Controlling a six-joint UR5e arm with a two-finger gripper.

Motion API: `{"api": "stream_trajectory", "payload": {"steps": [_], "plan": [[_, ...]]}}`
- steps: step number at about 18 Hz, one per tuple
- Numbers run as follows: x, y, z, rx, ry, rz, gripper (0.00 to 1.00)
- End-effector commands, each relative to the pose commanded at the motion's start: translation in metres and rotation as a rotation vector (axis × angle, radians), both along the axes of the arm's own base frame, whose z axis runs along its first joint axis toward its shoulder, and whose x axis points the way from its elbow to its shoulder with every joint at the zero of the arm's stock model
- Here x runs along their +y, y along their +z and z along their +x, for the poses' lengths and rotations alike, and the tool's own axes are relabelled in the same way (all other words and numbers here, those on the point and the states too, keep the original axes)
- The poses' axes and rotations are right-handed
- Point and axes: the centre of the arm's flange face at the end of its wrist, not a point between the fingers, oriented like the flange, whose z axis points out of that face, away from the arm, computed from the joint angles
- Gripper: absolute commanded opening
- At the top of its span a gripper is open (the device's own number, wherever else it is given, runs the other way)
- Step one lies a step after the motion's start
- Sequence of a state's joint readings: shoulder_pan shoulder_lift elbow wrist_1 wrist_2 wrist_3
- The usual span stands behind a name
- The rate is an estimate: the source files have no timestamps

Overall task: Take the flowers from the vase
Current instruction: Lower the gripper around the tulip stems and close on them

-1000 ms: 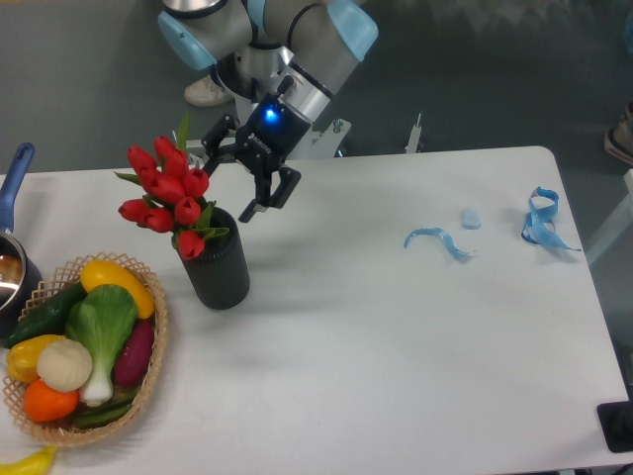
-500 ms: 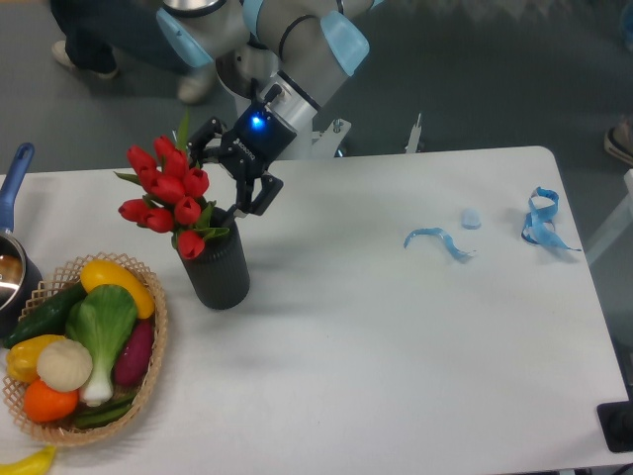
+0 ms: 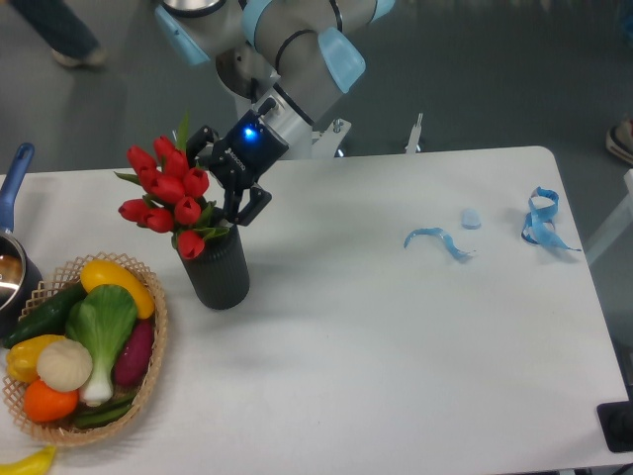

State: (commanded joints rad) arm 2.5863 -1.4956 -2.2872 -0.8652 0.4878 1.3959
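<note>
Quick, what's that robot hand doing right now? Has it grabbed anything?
Hand: open, holding nothing, right beside the flowers in the vase.

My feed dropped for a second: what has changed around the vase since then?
The gripper slid left across the image, closing in on the flowers; its jaws are open beside the bunch, holding nothing yet. The flowers are in the black vase as before, and the wicker basket and blue ribbons have not moved.

1 vase [image 3: 220, 272], ~10 tulips [image 3: 166, 195], 1 basket [image 3: 148, 371] w/ ~8 veg, 1 pot [image 3: 12, 259], 2 blue ribbons [image 3: 439, 240], 1 gripper [image 3: 226, 190].
</note>
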Motion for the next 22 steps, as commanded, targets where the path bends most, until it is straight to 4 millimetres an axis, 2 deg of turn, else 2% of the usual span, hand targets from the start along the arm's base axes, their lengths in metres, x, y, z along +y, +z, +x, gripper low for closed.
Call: {"api": "stream_trajectory", "payload": {"steps": [2, 3, 6, 18, 22], "plan": [[0.0, 0.0, -0.001, 0.0, 0.001, 0.0, 0.36], [0.0, 0.002, -0.002, 0.005, 0.002, 0.001, 0.3], [0.002, 0.006, -0.004, 0.011, 0.002, 0.007, 0.17], [0.001, 0.034, -0.005, -0.003, 0.019, 0.084, 0.16], [-0.001, 0.049, -0.004, -0.028, 0.033, 0.118, 0.16]]}}
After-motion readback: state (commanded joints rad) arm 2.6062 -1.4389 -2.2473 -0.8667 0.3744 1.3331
